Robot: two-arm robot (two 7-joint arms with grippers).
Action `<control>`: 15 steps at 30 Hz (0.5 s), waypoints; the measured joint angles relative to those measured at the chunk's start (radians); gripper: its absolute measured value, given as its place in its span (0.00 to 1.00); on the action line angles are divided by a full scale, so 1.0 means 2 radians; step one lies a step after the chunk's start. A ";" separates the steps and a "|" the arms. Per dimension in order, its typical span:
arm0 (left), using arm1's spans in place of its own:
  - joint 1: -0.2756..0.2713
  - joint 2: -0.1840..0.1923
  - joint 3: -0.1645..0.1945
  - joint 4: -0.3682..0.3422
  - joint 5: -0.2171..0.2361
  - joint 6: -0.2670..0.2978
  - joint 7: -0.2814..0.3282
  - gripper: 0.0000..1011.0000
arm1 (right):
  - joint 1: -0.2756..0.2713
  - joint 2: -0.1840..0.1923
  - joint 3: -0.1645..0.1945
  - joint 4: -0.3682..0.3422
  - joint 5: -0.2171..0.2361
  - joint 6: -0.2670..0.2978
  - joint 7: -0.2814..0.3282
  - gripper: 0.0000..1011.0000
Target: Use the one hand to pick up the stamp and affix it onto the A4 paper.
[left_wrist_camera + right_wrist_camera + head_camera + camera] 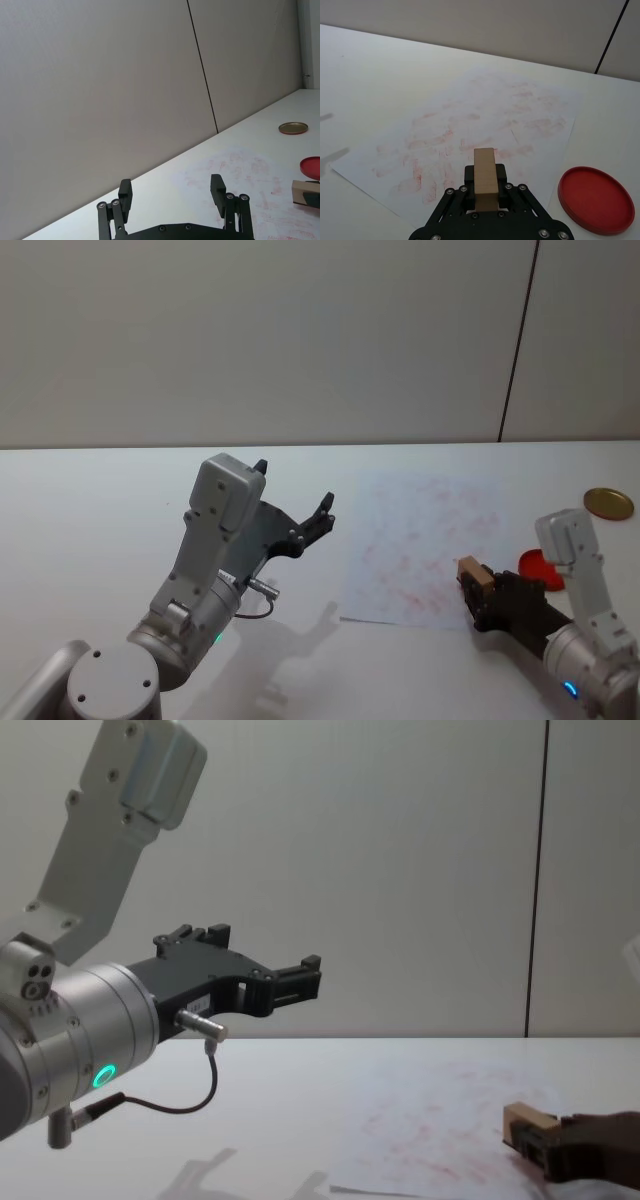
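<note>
One gripper was at work: the right gripper point(476, 585) held the stamp point(485, 176) between its fingers, over the near right corner of the A4 paper point(420, 530). The left gripper point(171, 192) hung wide open, raised left of the paper.

Plain pale grey wall point(250, 340), thin dark vertical seam point(518, 340), white tabletop point(90, 510) below

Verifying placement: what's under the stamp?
The stamp, shut in the right tool, is over the red-smudged paper near its right edge. The spot directly beneath, and whether they touch, is covered by the stamp and the tool. The left tool hangs open, raised left of the paper.
</note>
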 joint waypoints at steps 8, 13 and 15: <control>0.000 0.000 0.000 0.000 0.000 0.000 0.000 0.98 | 0.000 0.001 0.000 0.005 -0.002 0.007 0.001 0.22; 0.000 0.000 0.000 0.000 0.000 0.000 0.000 0.98 | 0.001 0.001 0.001 0.007 -0.003 0.011 0.003 0.22; 0.000 0.000 0.000 0.000 0.000 0.000 0.000 0.98 | 0.001 0.001 0.001 0.007 -0.003 0.012 0.004 0.22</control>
